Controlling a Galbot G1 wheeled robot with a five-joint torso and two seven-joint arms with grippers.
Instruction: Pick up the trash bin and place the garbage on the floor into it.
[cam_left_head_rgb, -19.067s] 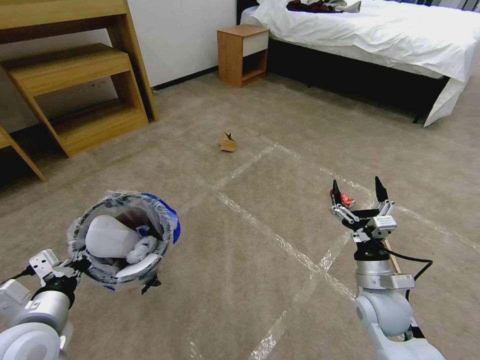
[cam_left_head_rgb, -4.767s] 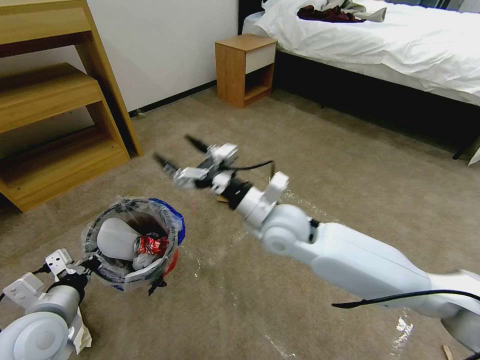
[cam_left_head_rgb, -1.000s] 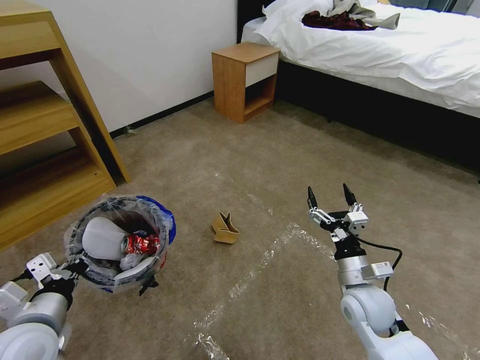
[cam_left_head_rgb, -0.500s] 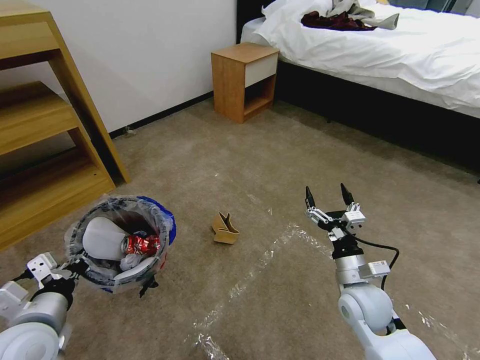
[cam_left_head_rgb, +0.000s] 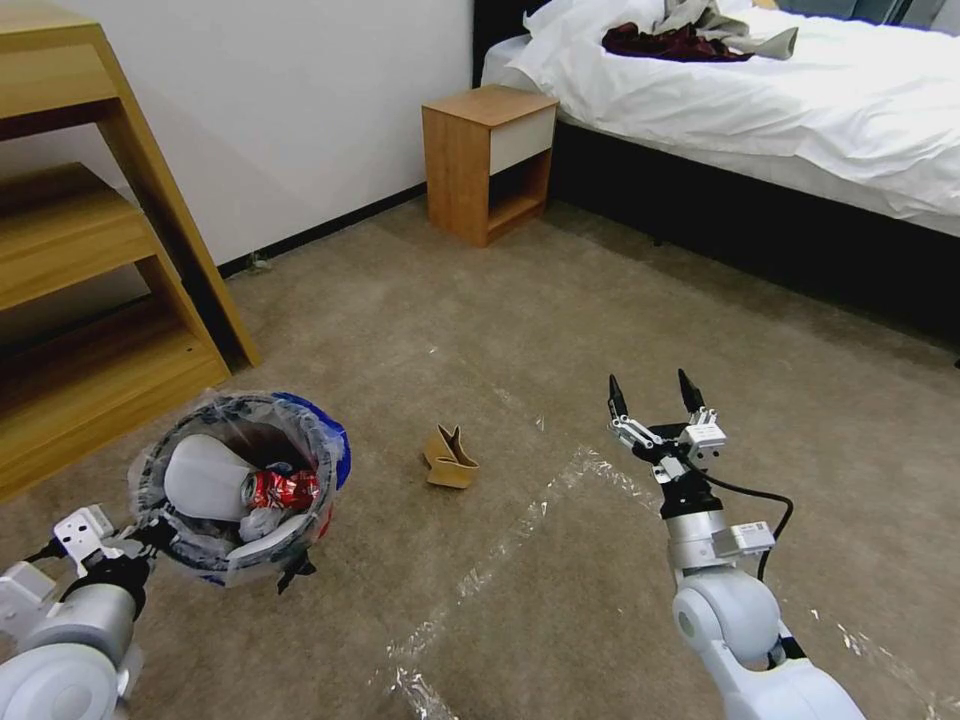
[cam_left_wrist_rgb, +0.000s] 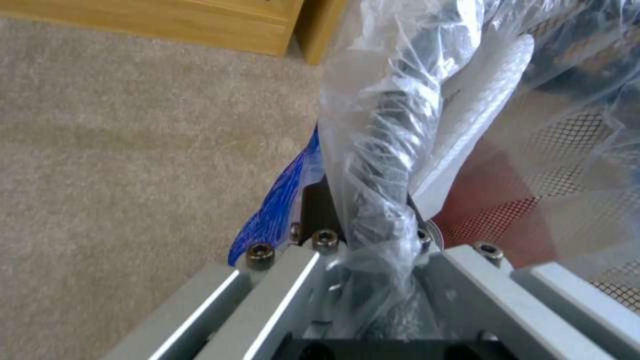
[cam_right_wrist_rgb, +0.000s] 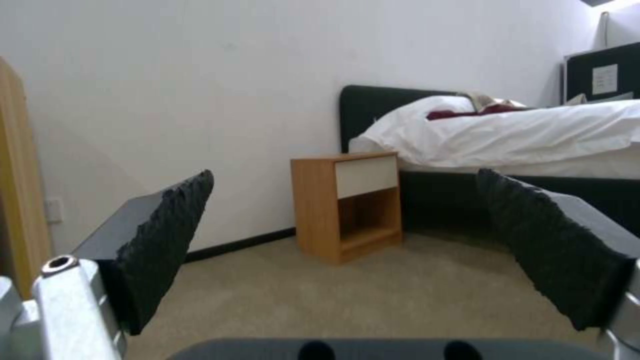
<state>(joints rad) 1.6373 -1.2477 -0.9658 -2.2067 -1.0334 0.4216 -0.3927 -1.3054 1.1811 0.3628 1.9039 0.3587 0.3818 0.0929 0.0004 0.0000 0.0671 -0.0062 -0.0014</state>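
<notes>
At the near left, the left gripper (cam_left_head_rgb: 150, 540) is clamped on the bag-lined rim of one trash bin (cam_left_head_rgb: 235, 485), holding it raised above the floor (cam_left_head_rgb: 560, 300). In the left wrist view the jaws close on the twisted clear liner (cam_left_wrist_rgb: 380, 165) at the rim of the trash bin (cam_left_wrist_rgb: 493, 200), with blue print just beside them. Inside the bin lie two white slippers (cam_left_head_rgb: 200, 478), one red soda can (cam_left_head_rgb: 285, 488) and one white tissue wad (cam_left_head_rgb: 262, 522), touching one another.

At the near right, the right gripper (cam_left_head_rgb: 650, 395) is raised off the carpet, its two black fingers spread apart and holding nothing; the right wrist view shows both pads (cam_right_wrist_rgb: 167, 240) wide apart with the room between them.

Between the two grippers and slightly beyond them, one brown cardboard scrap (cam_left_head_rgb: 449, 458) lies on the carpet. Shiny tape strips (cam_left_head_rgb: 520, 530) cross the floor near the right gripper.

Well beyond the right gripper stand one wooden nightstand (cam_left_head_rgb: 488, 160) against the wall and one bed (cam_left_head_rgb: 780, 100) beside it. Beyond the left gripper stands one wooden shelf unit (cam_left_head_rgb: 90, 250).
</notes>
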